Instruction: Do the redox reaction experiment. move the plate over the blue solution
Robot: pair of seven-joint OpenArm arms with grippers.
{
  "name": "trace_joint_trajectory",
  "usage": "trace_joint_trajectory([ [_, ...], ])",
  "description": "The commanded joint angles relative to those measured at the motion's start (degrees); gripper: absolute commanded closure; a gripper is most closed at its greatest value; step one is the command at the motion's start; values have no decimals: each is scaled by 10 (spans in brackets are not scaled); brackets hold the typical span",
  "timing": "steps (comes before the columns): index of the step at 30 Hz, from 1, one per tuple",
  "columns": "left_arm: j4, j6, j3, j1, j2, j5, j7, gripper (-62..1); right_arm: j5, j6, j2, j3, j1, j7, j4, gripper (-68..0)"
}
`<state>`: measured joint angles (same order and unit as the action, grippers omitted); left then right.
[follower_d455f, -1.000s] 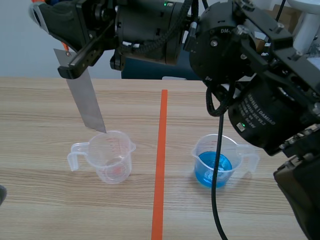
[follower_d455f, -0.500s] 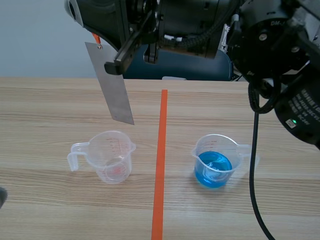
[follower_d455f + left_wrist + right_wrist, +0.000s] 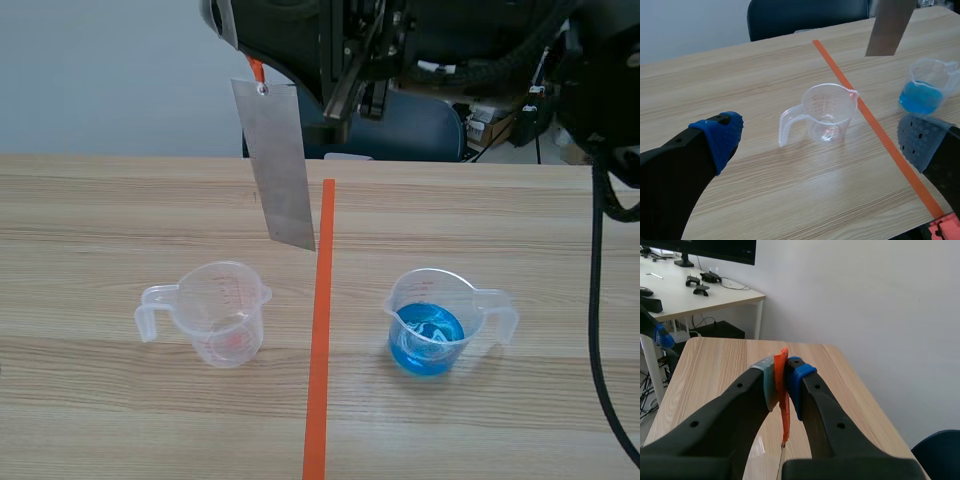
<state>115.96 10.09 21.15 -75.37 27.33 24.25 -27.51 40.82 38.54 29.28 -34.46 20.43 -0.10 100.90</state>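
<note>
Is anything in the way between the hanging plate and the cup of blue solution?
Nothing visible. The plate hangs in the air from the right gripper, just short of the tape line; the blue cup stands open-topped across that line. The empty cup is on the other side, off the path.

Your scene view faces across the table (image 3: 90, 200); the left wrist view, nearer, shares its empty cup (image 3: 829, 112) and blue cup (image 3: 922, 92).
</note>
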Motion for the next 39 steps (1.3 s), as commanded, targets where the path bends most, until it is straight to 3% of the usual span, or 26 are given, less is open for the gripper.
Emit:
trace_joint_trajectory([
  [1, 7, 0, 0, -1, 2, 0, -9, -623, 18, -2, 16, 5, 13, 18, 4, 3],
  [7, 7, 13, 0, -1, 2, 0, -5, -623, 38, -7, 75, 7, 13, 46, 5, 3],
  [15, 7, 43, 0, 63, 2, 0, 76, -623, 81, -13, 161, 8, 14, 84, 10, 3],
  [22, 7, 95, -19, 112, 4, 0, 81, -623, 147, -13, 231, 8, 14, 96, 10, 3],
  [31, 5, 97, -68, 208, 14, 0, 148, -623, 219, -12, 316, 8, 13, 116, 9, 3],
  [39, -12, 108, -119, 283, 15, 0, 158, -623, 262, -12, 386, 8, 13, 140, 9, 3],
])
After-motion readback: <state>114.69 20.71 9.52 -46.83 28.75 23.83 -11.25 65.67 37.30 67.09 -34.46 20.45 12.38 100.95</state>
